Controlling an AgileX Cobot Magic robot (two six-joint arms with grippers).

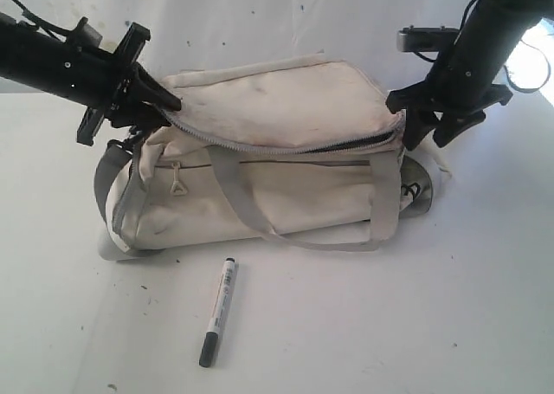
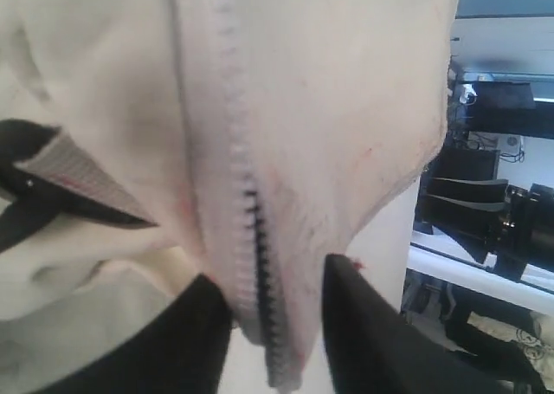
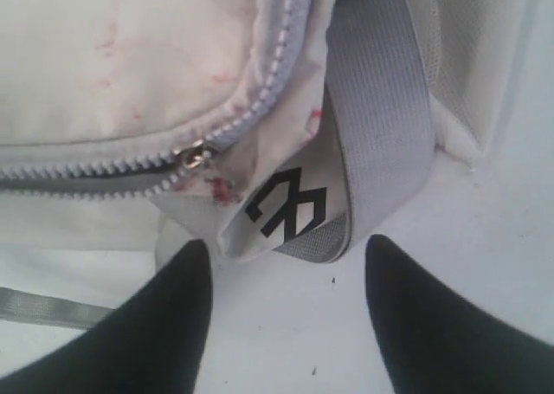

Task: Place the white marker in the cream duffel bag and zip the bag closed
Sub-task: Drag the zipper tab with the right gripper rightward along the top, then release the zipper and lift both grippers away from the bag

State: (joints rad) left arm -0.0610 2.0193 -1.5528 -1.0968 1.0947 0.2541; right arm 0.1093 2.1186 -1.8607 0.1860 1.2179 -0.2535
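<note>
Two grippers are standing at opposite ends of the bag (image 1: pixel 277 195), and neither is holding anything. The left gripper (image 2: pixel 270 294) is straddling the zip (image 1: pixel 286 149) at its end of the bag, jaws parted, with the seam lying loose between them. The right gripper (image 3: pixel 286 255) is hovering just off the other end, jaws wide and empty, beside the grey strap (image 3: pixel 381 108). The marker (image 1: pixel 218 311) is lying on the table (image 1: pixel 389 325) in front of the bag, well apart from both grippers, its dark cap pointing away from the bag. The zip is gaping near the right gripper's end, showing dark lining.

Assessment: the marker is looking light, stiff and smooth, so it is likely to roll. Gripping across the mid-barrel seems soundest. The bag is looking soft and limp, so its mouth will probably be needing holding open.
</note>
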